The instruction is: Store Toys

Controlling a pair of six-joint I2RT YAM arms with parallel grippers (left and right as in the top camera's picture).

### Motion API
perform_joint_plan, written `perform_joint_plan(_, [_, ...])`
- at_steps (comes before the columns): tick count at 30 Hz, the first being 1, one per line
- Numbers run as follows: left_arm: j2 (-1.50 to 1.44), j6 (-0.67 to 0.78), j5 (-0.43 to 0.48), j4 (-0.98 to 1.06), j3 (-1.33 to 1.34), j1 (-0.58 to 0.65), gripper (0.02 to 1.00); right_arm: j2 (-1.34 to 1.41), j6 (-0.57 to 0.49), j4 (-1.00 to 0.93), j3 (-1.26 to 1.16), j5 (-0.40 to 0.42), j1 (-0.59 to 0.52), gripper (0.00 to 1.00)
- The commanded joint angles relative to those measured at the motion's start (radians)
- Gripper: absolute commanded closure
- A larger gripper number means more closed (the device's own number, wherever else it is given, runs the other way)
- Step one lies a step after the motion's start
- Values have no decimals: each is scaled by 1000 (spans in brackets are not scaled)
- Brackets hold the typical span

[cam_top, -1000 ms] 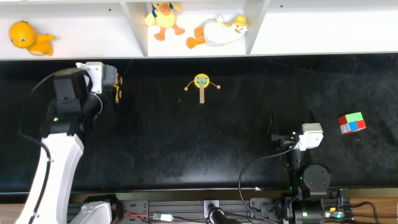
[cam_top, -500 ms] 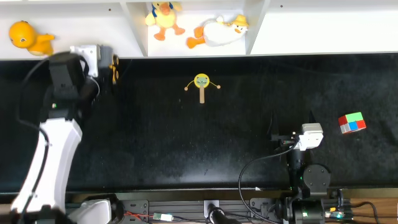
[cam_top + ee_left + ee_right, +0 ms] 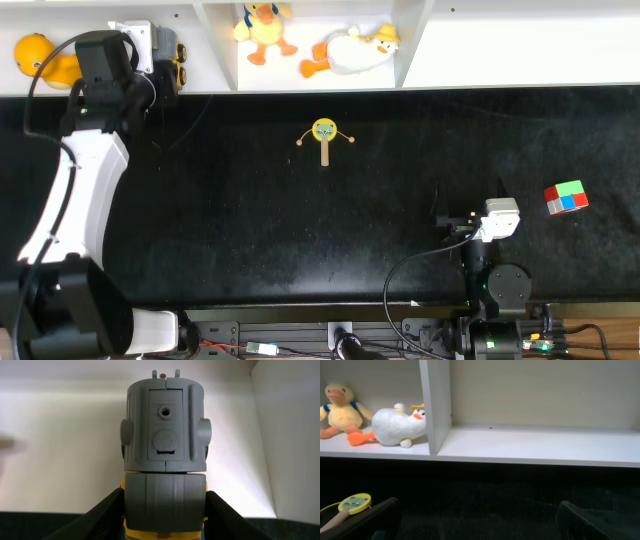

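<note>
My left gripper (image 3: 150,50) is shut on a yellow and grey toy truck (image 3: 168,58) at the mouth of the shelf's left compartment. In the left wrist view the truck's grey underside (image 3: 164,460) stands upright between my fingers (image 3: 100,517), with the white shelf floor behind it. An orange duck (image 3: 45,58) lies in the same compartment, to the truck's left. A small rattle drum (image 3: 324,135) and a coloured cube (image 3: 566,197) lie on the black table. My right gripper (image 3: 470,200) is held open above the table on the right, nothing between its fingers (image 3: 375,515).
The white shelf (image 3: 500,60) runs along the table's far edge. Its middle compartment holds a yellow plush duck (image 3: 264,28) and a white plush duck (image 3: 350,48). The right compartment (image 3: 535,442) is bare. A divider wall (image 3: 436,405) separates them.
My left arm has carried the toy truck away from the table's far left, up into the left shelf compartment. The right arm has stayed still.
</note>
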Motion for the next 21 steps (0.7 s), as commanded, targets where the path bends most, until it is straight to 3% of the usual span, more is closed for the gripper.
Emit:
perform_joint_plan(1, [45, -14, -5, 7, 55, -3, 702, -7, 5, 5, -13, -6, -3, 5])
perform_joint_plan(8, [101, -14, -5, 14, 81, -3, 691, -7, 5, 5, -13, -6, -3, 5])
perform_joint_plan(9, [102, -14, -5, 14, 81, -3, 645, -7, 5, 5, -13, -6, -3, 7])
perform_joint_plan(11, [102, -14, -5, 14, 81, -3, 428, -7, 5, 5, -13, -6, -3, 5])
perform_joint_plan(12, [102, -14, -5, 14, 81, -3, 112, -7, 5, 5, -13, -6, -3, 5])
perform_joint_plan(13, [102, -14, -5, 13, 81, -3, 20, -7, 5, 5, -13, -6, -3, 5])
perform_joint_plan(21, [40, 2, -32, -68, 78, -9, 20, -7, 5, 5, -13, -6, -3, 5])
